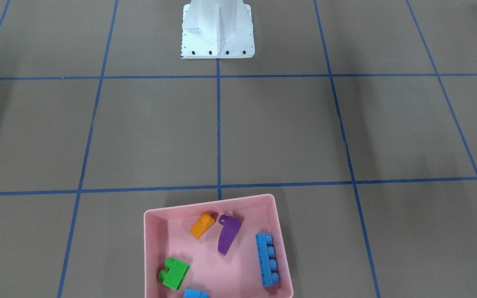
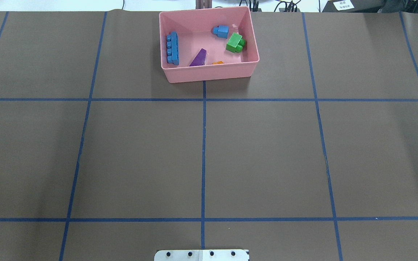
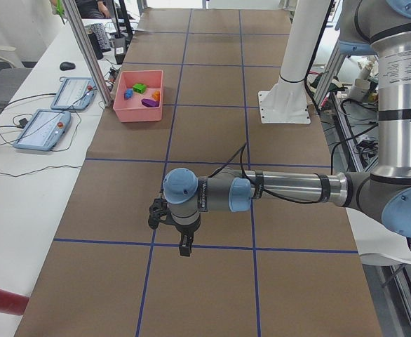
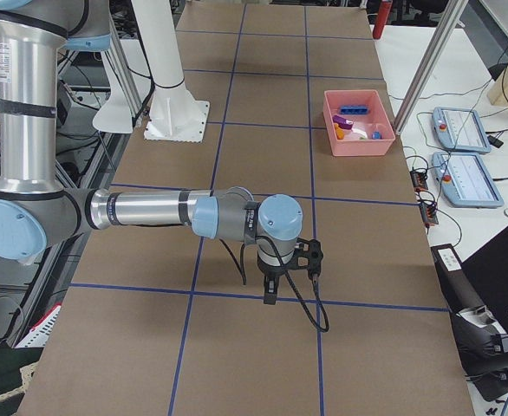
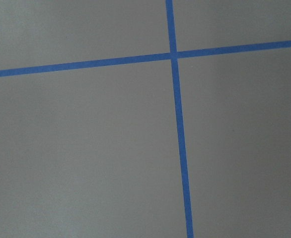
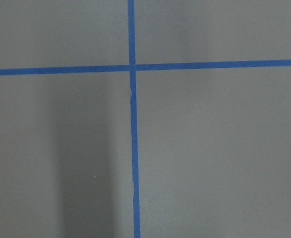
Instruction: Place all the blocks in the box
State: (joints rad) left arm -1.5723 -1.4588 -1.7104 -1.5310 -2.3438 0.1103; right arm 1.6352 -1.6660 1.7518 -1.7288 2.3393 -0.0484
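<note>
Starting at the arms: the left gripper [image 3: 184,247] only shows in the side view from the table's left end. It's a black thing pointing straight down off a level forearm, just above a line of the blue tape [image 5: 178,124]. Honestly I can't tell whether its fingers are spread or closed, but nothing sits between them. Same deal for the right gripper [image 4: 270,295] at the other end of the table: it points down close to a tape line, with no way to judge the jaws from there. Both wrist cams just see flat matte brown surface and a tape cross, with no fingers in shot. Both grippers are well apart from the box [image 1: 215,275], which sits at the table edge far from the robot, roughly on the centre tape line. It's a shallow glossy pink plastic tray with rounded corners, and all five blocks are inside. The orange block [image 1: 202,226] and the purple sloped block [image 1: 228,234] lie side by side near the wall toward the robot. The long blue block [image 1: 267,259] runs along the short wall on the robot's left. The green block [image 1: 174,273] has its studs pointing sideways, and the small blue block [image 1: 195,294] is near the opposite long wall. All are smooth hard plastic with round studs. The table [image 1: 288,132] has a brown papery cover gridded with tape, and the white metal robot base [image 1: 218,33] is bolted at the robot's edge. Alongside is a white bench [image 3: 23,182] with a control tablet [image 3: 43,130] and a red cylinder [image 3: 2,300].
</note>
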